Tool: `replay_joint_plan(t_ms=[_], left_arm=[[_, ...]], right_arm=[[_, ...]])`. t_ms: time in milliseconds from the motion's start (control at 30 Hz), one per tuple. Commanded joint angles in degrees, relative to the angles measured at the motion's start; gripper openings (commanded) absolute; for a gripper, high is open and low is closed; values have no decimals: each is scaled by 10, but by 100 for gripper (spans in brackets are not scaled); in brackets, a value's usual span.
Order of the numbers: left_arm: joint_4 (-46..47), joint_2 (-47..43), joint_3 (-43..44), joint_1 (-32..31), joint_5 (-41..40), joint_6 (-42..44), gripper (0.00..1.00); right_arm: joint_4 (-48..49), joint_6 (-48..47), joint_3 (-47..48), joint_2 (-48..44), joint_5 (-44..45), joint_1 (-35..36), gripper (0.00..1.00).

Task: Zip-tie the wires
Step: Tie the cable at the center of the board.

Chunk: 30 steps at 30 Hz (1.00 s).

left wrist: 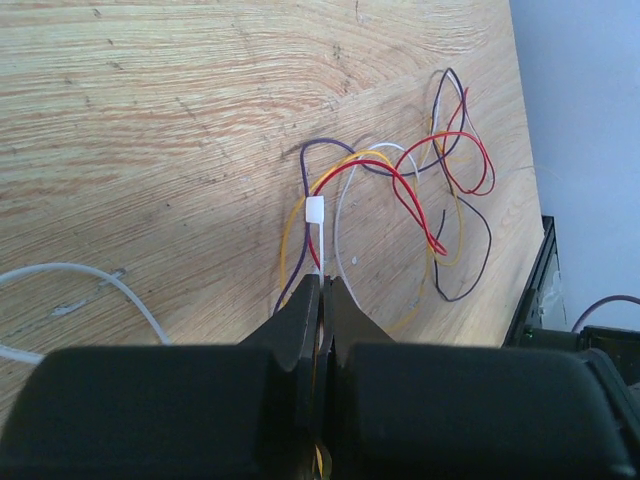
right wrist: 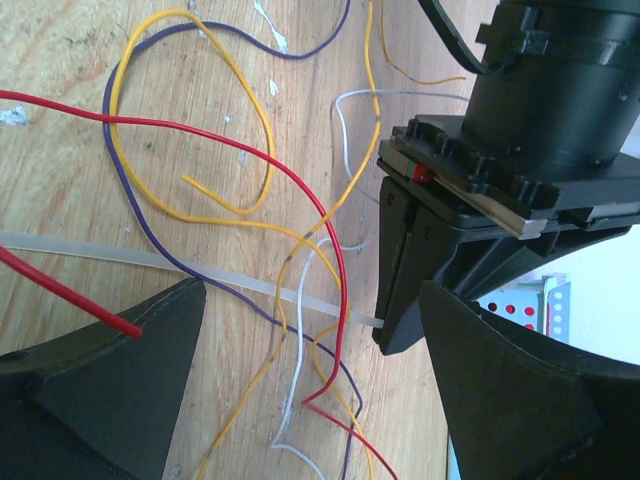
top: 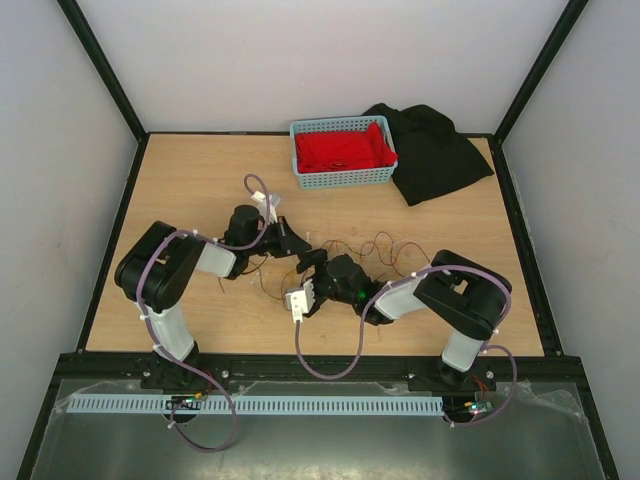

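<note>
A robotics lab test cell: white wall panels and a black metal frame enclose a light wooden bench carrying two bolted black-and-white robot arms.

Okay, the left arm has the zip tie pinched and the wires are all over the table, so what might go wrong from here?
1. The left jaws pinch the zip tie only at their tips, so a tug may slip it free.
2. The wires sprawl in wide loops, so cinching could leave strands out.
3. The right jaws stand open over the tie with a red wire ending at one finger, so closing might catch wire instead.
</note>
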Motion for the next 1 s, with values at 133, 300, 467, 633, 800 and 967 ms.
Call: replay_joint_plan(t_ms=[133, 300, 467, 633, 800, 967], left_arm=[[3, 3, 14, -6, 9, -12, 0], [1, 6, 18, -6, 13, -26, 0], [0, 6, 20, -6, 18, -38, 0], [-15, -1, 22, -5, 27, -33, 0], [-32, -13, 24, -4, 37, -27, 0], [-48, -16, 30, -4, 45, -23, 0]], right_arm=[[-8, 13, 3, 29, -11, 19, 99], [-11, 9, 1, 20, -17, 19, 99], [-7, -12, -10, 18, 30, 21, 99], [-10, -23, -21, -5, 40, 3, 99], [-32, -43, -14, -15, 45, -12, 99], [-39, -55, -14, -16, 54, -20, 99]])
